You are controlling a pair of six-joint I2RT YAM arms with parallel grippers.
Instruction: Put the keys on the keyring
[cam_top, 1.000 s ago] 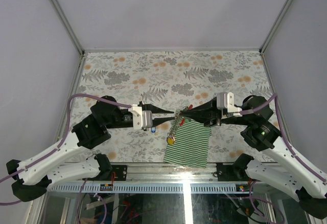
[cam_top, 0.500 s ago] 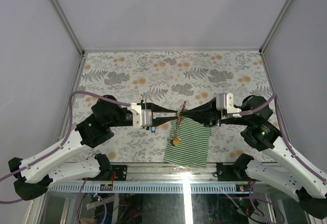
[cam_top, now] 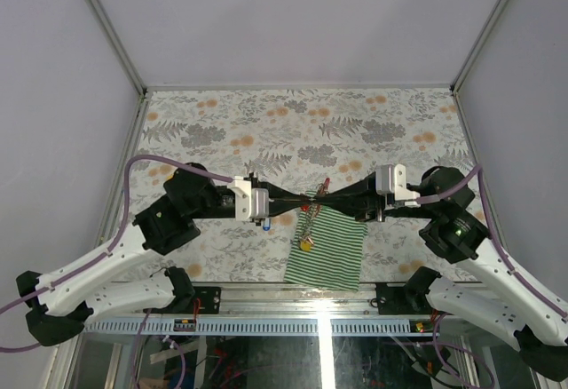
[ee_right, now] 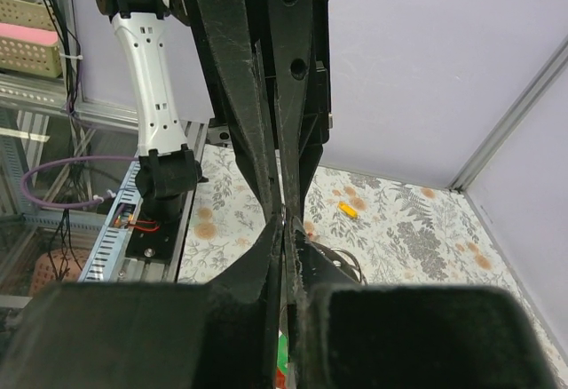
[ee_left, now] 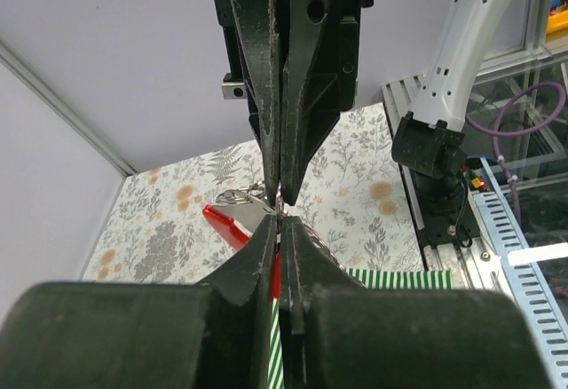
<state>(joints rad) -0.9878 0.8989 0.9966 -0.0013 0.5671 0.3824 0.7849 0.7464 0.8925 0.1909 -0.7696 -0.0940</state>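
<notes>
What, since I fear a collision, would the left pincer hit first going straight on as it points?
The right pincer: its tips face the left pincer nearly head-on, with the keyring's red clip at their tips. Whether any gap remains is unclear.

Top view: the keyring (cam_top: 308,218) hangs where the left gripper (cam_top: 310,197) and right gripper (cam_top: 323,195) meet; its upper end is hidden between them; which one pinches it cannot be told; the keys (cam_top: 304,244) at its 6 o'clock end are too small to count. Left wrist view: the red clip (ee_left: 226,225) is half hidden behind the fingers (ee_left: 253,263); the cloth (ee_left: 399,276) is mostly covered at 6 o'clock. Right wrist view: a yellow speck (ee_right: 348,210) at 4 o'clock is too small to identify.
</notes>
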